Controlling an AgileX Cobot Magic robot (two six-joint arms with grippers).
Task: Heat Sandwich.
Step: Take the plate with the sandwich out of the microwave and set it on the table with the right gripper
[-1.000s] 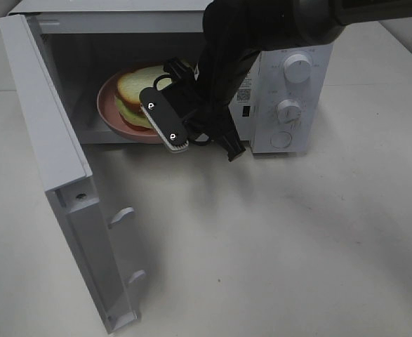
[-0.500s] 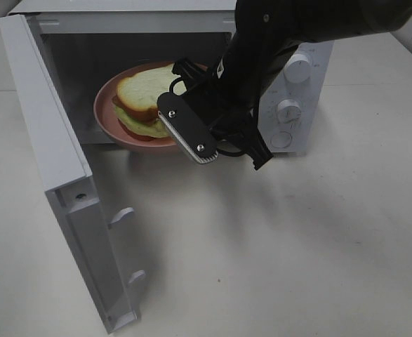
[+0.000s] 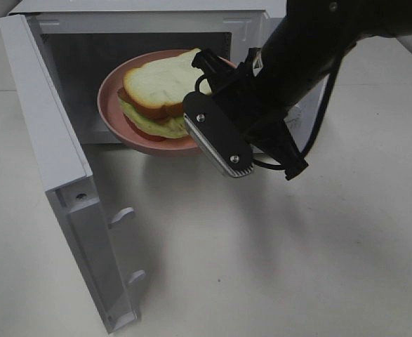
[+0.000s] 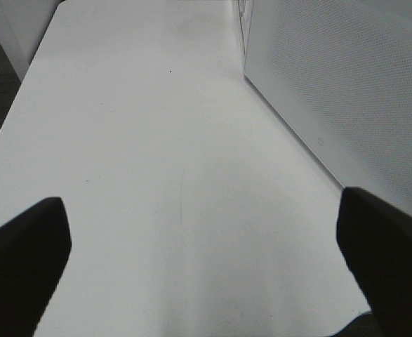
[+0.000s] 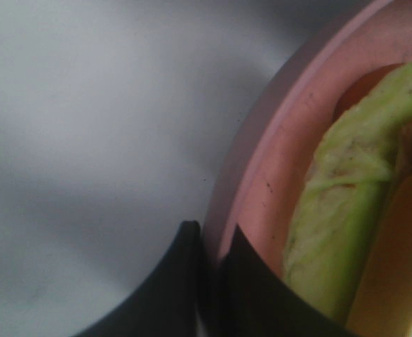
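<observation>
The sandwich (image 3: 160,88), white bread over green and red filling, lies on a round pink plate (image 3: 114,116). The plate hangs at the mouth of the open microwave (image 3: 149,14). My right gripper (image 3: 198,133) is shut on the plate's right rim. Up close in the right wrist view, its black fingertips (image 5: 184,281) pinch the pink plate rim (image 5: 276,161), with the sandwich's green filling (image 5: 346,210) just beside them. My left gripper (image 4: 206,267) is open over bare table with nothing between its fingers. It does not show in the exterior high view.
The microwave door (image 3: 44,126) swings open to the left and stands out toward the table's front. My right arm (image 3: 318,49) covers the microwave's control panel. White tabletop (image 3: 262,253) spreads in front. In the left wrist view, the microwave's perforated side (image 4: 346,84) is nearby.
My right gripper has drawn the plate with the sandwich out of the microwave cavity, rightward and upward toward the camera. The left gripper stays open.
</observation>
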